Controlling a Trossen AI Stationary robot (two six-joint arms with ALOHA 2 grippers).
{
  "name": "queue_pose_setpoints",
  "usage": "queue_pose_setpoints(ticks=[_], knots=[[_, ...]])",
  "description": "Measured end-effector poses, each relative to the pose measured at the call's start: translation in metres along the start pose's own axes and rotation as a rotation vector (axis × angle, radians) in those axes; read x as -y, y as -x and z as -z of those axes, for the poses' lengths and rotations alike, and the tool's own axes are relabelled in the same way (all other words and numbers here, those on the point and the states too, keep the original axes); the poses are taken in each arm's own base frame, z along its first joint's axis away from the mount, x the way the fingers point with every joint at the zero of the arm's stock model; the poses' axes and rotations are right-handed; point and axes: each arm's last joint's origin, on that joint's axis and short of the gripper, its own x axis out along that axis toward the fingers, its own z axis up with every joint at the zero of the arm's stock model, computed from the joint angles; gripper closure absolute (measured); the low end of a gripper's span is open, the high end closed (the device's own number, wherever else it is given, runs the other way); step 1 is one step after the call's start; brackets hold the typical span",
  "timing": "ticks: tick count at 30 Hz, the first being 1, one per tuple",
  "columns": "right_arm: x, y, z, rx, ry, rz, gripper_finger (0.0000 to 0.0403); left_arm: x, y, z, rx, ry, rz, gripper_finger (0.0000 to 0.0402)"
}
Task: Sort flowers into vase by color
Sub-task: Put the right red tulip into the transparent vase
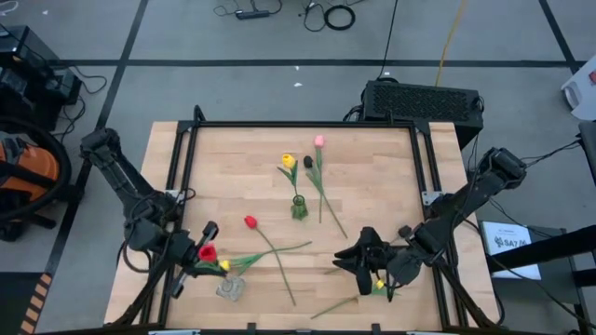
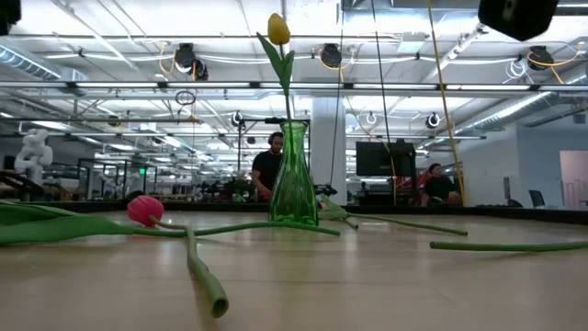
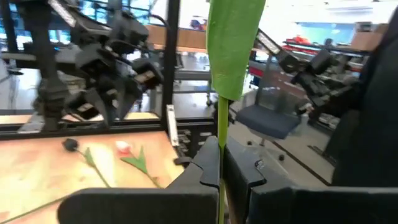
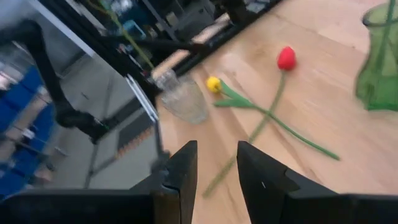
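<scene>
Sorting is underway: green vase [image 1: 299, 207] holds one yellow tulip [image 1: 288, 161]. Left gripper [image 1: 198, 253], near the clear vase [image 1: 230, 289], is clenched on a red tulip [image 1: 207, 251]. Right gripper [image 1: 358, 263], fingers apart, hovers beyond. Likely next: stand the stem upright over the clear vase.

One tulip [image 1: 288, 162] stands in the vase [image 1: 299, 207] at the table's [image 1: 372, 177] middle. Two flowers [image 1: 317, 158] lie just beyond and right of the vase. Another flower [image 1: 250, 222] lies left of it, and the glass [image 1: 231, 289] sits nearer the front left edge.
</scene>
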Motion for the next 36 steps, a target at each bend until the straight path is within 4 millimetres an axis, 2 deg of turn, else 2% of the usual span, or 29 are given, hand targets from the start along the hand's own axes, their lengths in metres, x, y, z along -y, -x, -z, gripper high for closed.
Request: queue_pose_setpoints(ticks=[9,13,19,27,32,36], knots=[[-0.012,0.002,-0.014,0.202,-0.02,-0.037,0.0298,0.011,0.008,0.018,-0.049,-0.079,0.024,0.0398],[-0.017,0.003,-0.02,0.277,-0.043,-0.052,0.0298,0.009,0.012,0.034,-0.029,-0.093,0.027,0.0398],[-0.02,0.004,-0.023,0.299,-0.074,-0.079,0.0298,0.004,0.022,0.059,0.026,-0.059,0.051,0.0398],[-0.018,0.004,-0.025,0.354,-0.092,-0.028,0.0298,-0.005,0.031,0.086,-0.007,-0.08,0.05,0.0398],[-0.016,0.002,-0.028,0.378,-0.119,-0.01,0.0298,-0.008,0.034,0.096,-0.039,-0.093,0.047,0.0371],[-0.014,0.0,-0.031,0.39,-0.13,-0.002,0.0298,-0.008,0.034,0.097,-0.043,-0.096,0.046,0.035]])
